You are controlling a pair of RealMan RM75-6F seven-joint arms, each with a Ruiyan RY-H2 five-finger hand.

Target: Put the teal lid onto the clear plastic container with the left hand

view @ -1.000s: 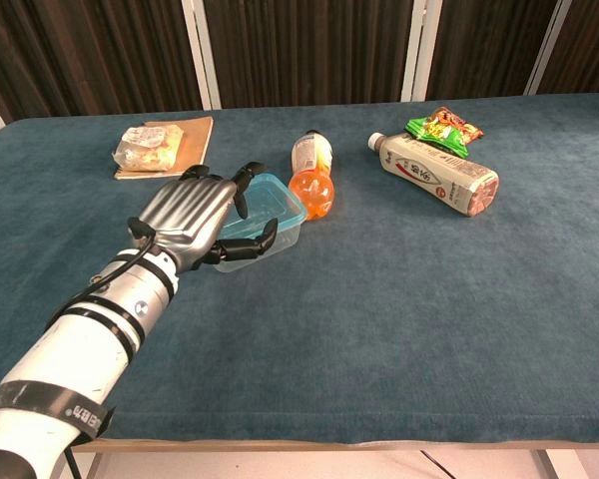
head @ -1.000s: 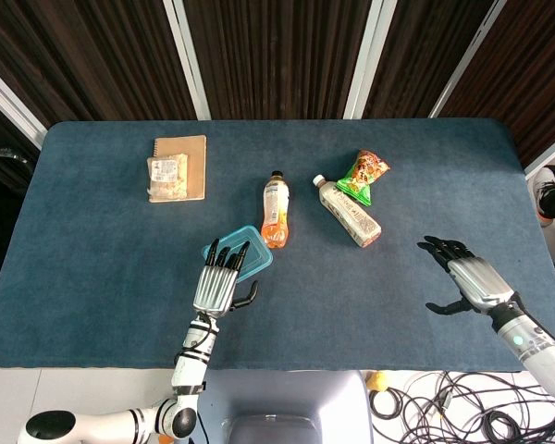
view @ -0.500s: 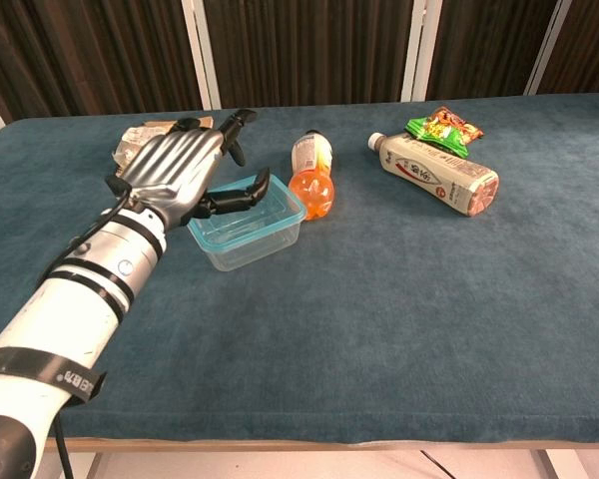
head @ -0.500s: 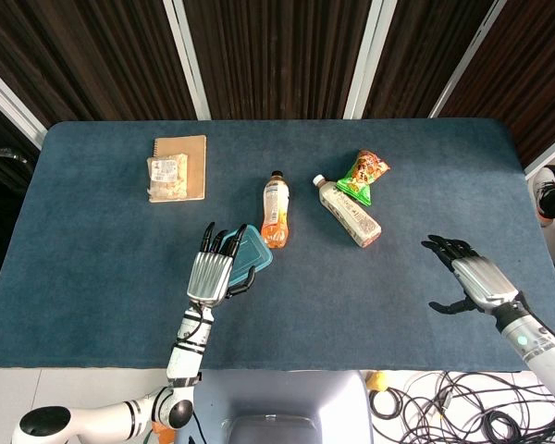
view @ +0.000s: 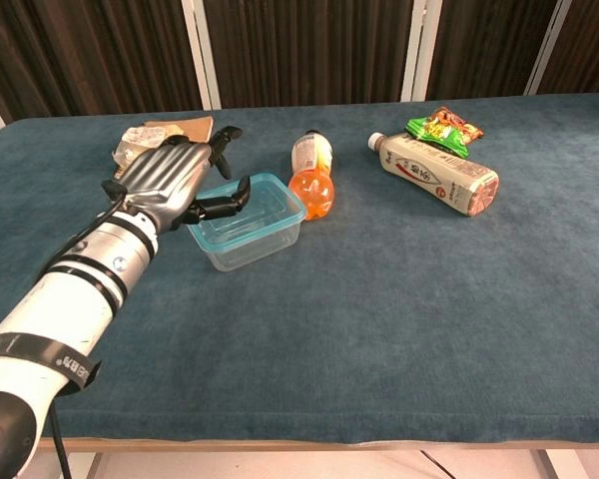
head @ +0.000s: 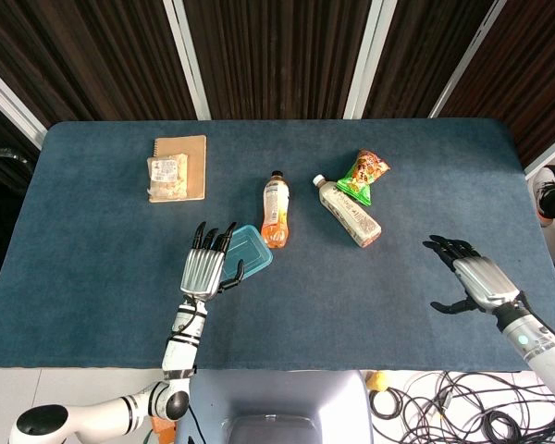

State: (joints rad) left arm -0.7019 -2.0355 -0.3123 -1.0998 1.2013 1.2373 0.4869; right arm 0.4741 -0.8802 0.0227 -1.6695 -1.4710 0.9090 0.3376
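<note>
The container (view: 248,222), teal lid (head: 247,253) on top, sits just right of the left hand (view: 165,185), whose fingers (view: 223,205) are spread and empty beside it; the right hand (head: 469,280) hangs open, far right.

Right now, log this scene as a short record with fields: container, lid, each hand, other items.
container: clear plastic container upright on the blue table, next to the orange bottle
lid: teal lid sits on the container
left hand: left hand beside the container's left end, fingers spread, holding nothing
right hand: right hand near the table's right edge, fingers apart, holding nothing
other items: white bottle, green snack bag, notebook with a wrapped snack on it
</note>
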